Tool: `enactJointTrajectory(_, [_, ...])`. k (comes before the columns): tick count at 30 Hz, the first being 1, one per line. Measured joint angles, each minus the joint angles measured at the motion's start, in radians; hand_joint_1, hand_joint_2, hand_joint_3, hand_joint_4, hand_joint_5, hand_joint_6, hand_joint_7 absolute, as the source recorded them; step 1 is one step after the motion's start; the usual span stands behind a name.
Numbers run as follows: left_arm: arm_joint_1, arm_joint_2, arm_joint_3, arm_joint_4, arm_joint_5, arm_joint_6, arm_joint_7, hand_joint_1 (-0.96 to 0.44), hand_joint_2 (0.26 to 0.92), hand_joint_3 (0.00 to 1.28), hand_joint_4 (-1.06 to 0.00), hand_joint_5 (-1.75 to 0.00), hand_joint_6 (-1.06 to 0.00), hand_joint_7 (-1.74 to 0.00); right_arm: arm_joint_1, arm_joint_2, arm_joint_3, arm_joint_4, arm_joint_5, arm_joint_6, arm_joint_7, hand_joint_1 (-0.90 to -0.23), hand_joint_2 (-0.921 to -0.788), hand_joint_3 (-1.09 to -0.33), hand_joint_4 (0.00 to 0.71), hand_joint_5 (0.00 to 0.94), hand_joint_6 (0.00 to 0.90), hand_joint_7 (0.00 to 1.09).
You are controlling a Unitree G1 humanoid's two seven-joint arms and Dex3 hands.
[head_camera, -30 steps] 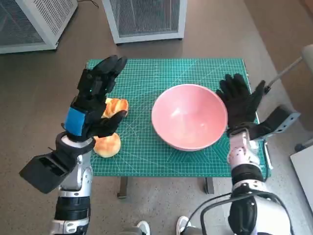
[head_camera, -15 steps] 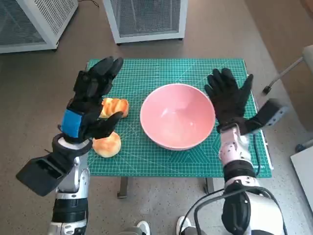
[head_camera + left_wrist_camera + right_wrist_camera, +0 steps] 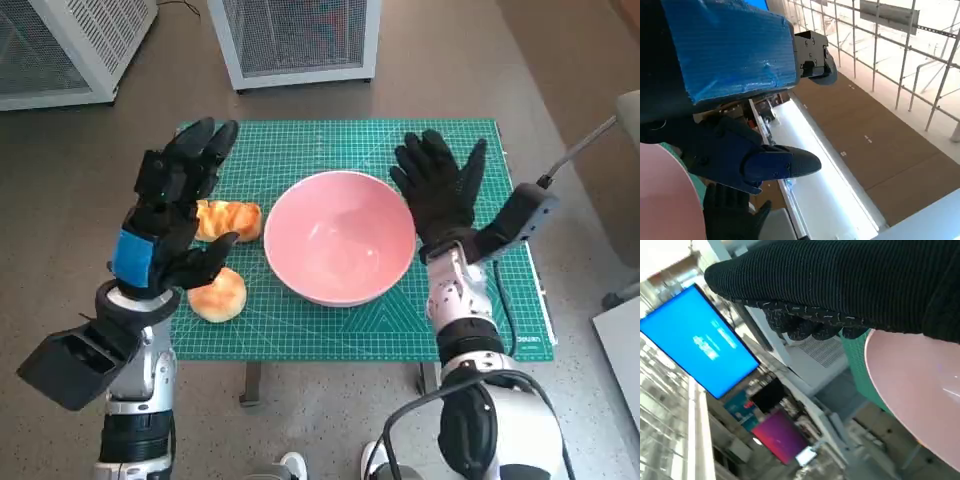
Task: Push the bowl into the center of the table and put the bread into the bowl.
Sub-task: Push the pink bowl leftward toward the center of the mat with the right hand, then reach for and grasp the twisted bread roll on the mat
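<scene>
we press the flat, spread, empty gloved right hand point(image 3: 440, 195) against the round pink plastic bowl point(image 3: 340, 250) beside its palm; push low and steady toward table centre. taped left hand point(image 3: 170, 215) hovers spread and empty above golden bread rolls point(image 3: 222, 255).

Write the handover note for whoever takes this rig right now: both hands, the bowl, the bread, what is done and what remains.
Left hand: open, raised above the table's left side, holding nothing.
Right hand: open, flat against the right side of the pink bowl, pushing it.
Bowl: empty, upright on the green mat, now roughly at the middle, moved leftward over the last second.
Bread: two pieces left of the bowl, one close to its rim, the other nearer the robot. Neither is held.
Done: the push is nearly or fully complete.
Left: pick up the bread, likely with the left hand, and put it into the bowl.
</scene>
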Motion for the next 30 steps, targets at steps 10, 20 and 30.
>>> enactJointTrajectory(10, [0.019,0.025,0.029,0.000,0.001,0.000,0.000,-0.53,0.921,0.34,-0.27,-0.04,-0.08,-0.44,-0.005,-0.017,0.041,-0.017,-0.039,-0.055,0.023,-0.353,-0.916,-0.599,0.195,0.013,0.152,0.37])
enactJointTrajectory(20, [-0.013,0.167,0.091,0.039,0.169,-0.001,0.068,-0.53,0.921,0.19,-0.17,0.00,-0.05,-0.33,0.007,-0.038,0.108,-0.166,-0.040,-0.335,0.216,-0.440,-0.912,-0.583,0.193,0.003,0.067,0.47])
enactJointTrajectory(30, [-0.047,0.394,0.075,0.036,0.307,0.221,0.024,-0.60,0.887,0.03,-0.01,0.00,-0.01,-0.21,0.142,-0.029,0.172,-0.476,0.047,-0.469,0.437,-0.425,-0.921,-0.555,0.236,0.018,0.058,0.59])
